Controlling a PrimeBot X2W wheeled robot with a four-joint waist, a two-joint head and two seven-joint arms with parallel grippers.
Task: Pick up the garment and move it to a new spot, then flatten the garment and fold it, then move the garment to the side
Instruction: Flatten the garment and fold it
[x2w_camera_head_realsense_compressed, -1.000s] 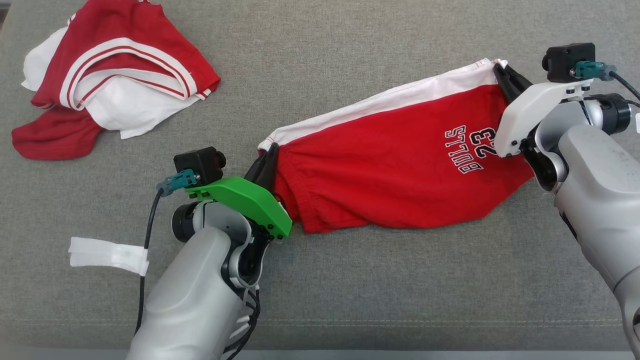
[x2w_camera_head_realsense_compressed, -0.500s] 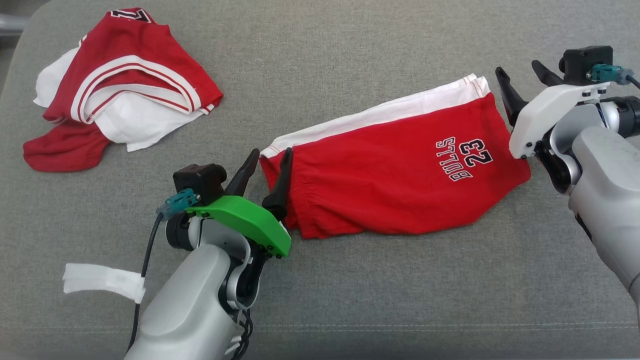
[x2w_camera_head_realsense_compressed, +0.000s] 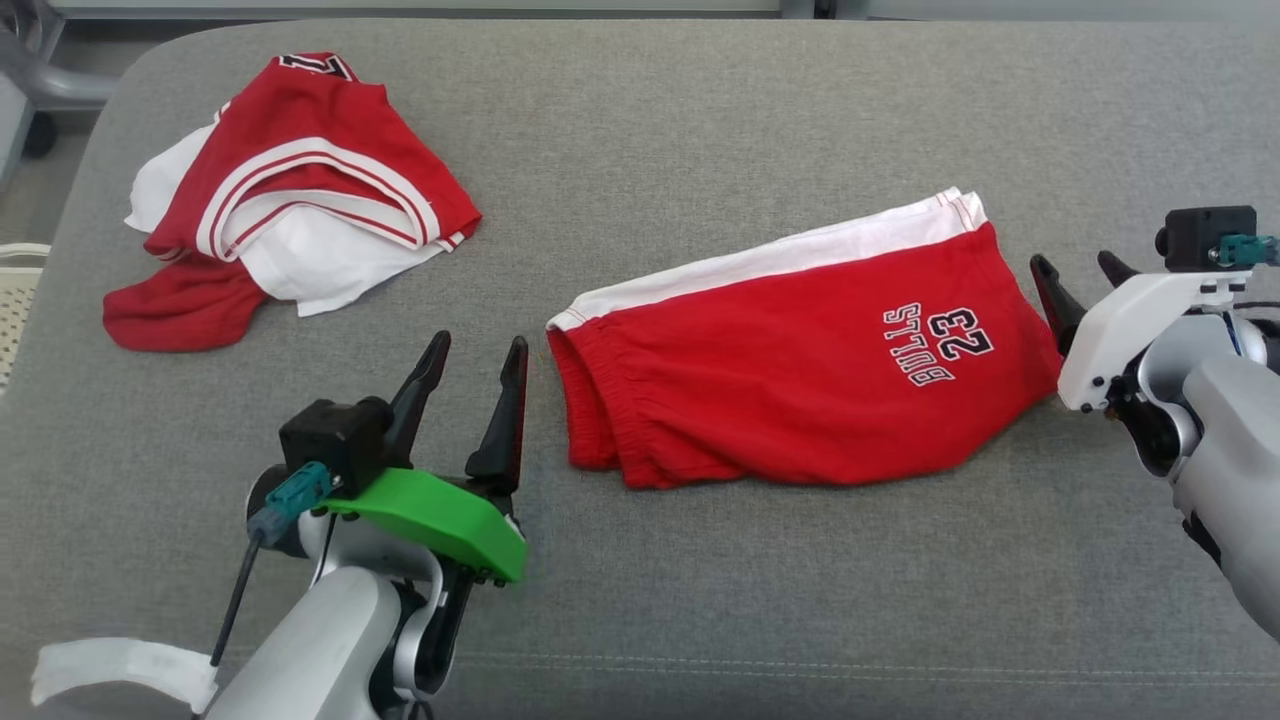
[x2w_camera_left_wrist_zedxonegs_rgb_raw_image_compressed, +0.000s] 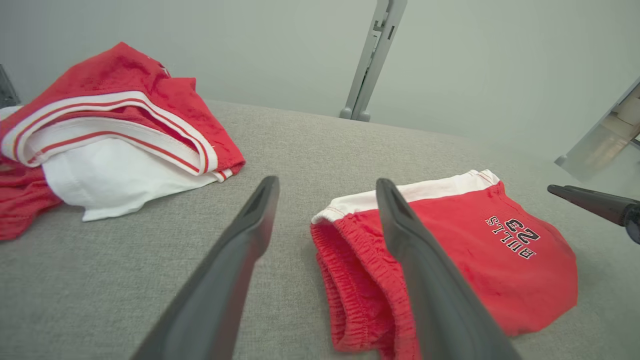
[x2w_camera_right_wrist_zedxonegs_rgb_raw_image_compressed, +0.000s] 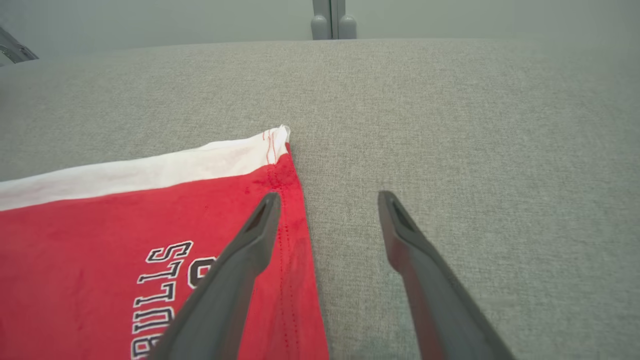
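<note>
Green-capped left gripper (x2w_camera_head_realsense_compressed: 479, 343) is open and empty, just beside the folded red shorts (x2w_camera_head_realsense_compressed: 780, 390) on the grey cushion (x2w_camera_head_realsense_compressed: 700, 150). The right gripper (x2w_camera_head_realsense_compressed: 1074, 262), open too, sits at their other end. Farther back lies a red-and-white heap (x2w_camera_head_realsense_compressed: 300, 200).

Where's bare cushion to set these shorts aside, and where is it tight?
Widest free patch: the far cushion behind the shorts, right of the jersey. The near strip in front of the shorts is also bare. Crowded: the far-left corner under the jersey, and both shorts ends, where the open left end effector and right end effector sit.
</note>
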